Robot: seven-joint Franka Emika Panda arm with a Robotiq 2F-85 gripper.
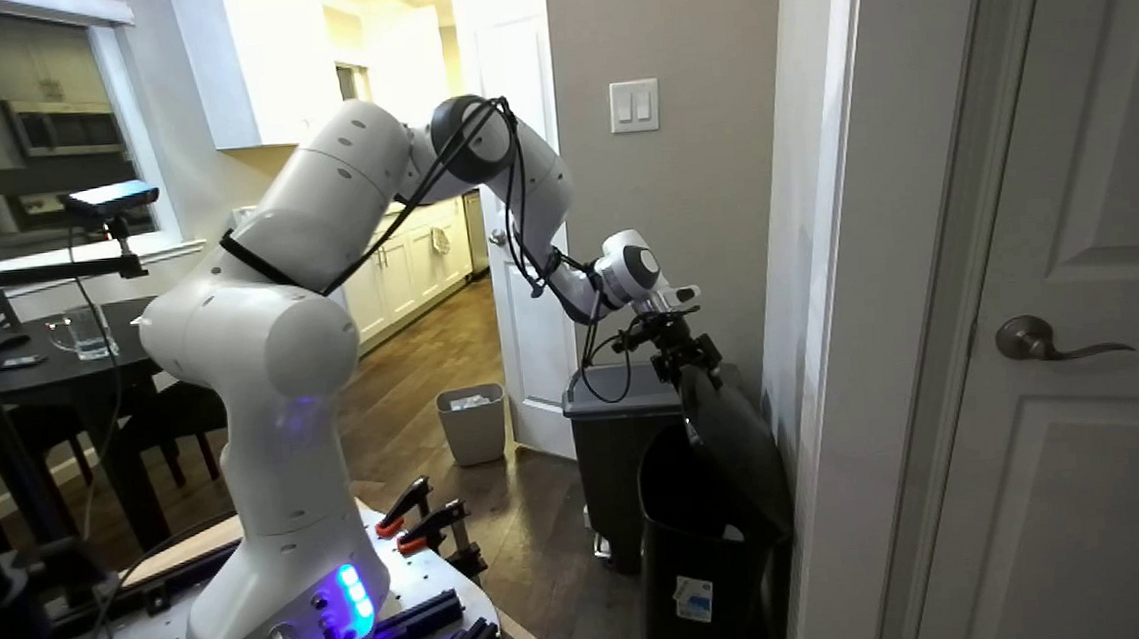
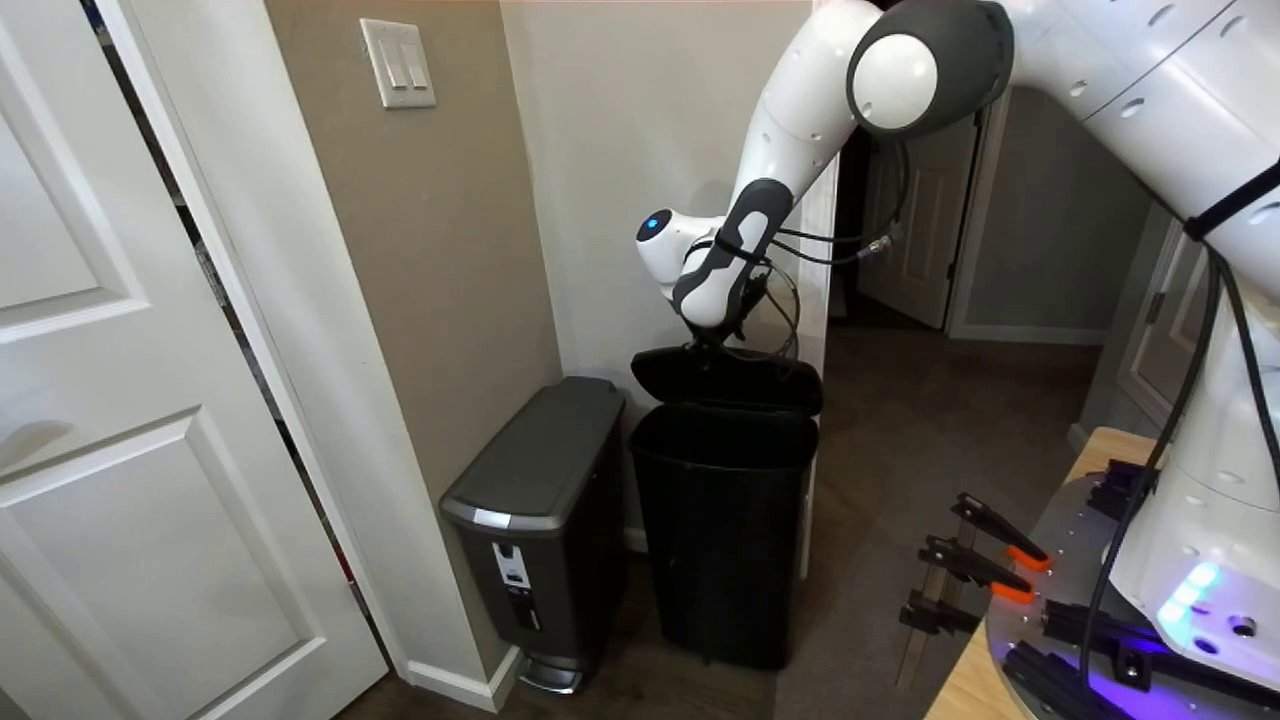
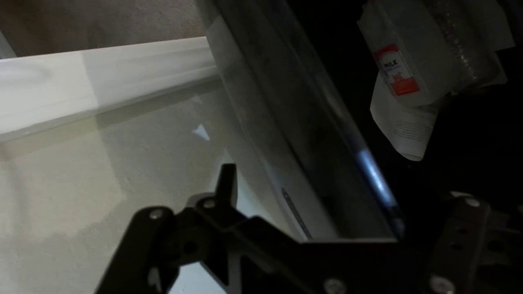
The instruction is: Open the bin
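The bin (image 1: pixel 683 577) is a tall black plastic bin, also in an exterior view (image 2: pixel 715 550). Its dark lid (image 1: pixel 734 448) is raised and tilted up at the hinge side in both exterior views (image 2: pixel 735 380), with the mouth uncovered. My gripper (image 1: pixel 698 363) is at the lid's upper edge; in an exterior view it is mostly hidden behind the lid and wrist. In the wrist view the gripper (image 3: pixel 349 183) has its fingers wide apart, with the lid (image 3: pixel 286 114) running between them. A milk jug (image 3: pixel 425 53) and paper show inside the bin. Finger contact with the lid cannot be told.
A dark step bin with a closed grey lid (image 1: pixel 635 392) stands beside the open bin, also in an exterior view (image 2: pixel 545 450). A wall and white door frame (image 1: pixel 822 342) are close to the raised lid. A small grey wastebasket (image 1: pixel 474 434) stands farther back. Clamps (image 2: pixel 975 560) edge the robot's table.
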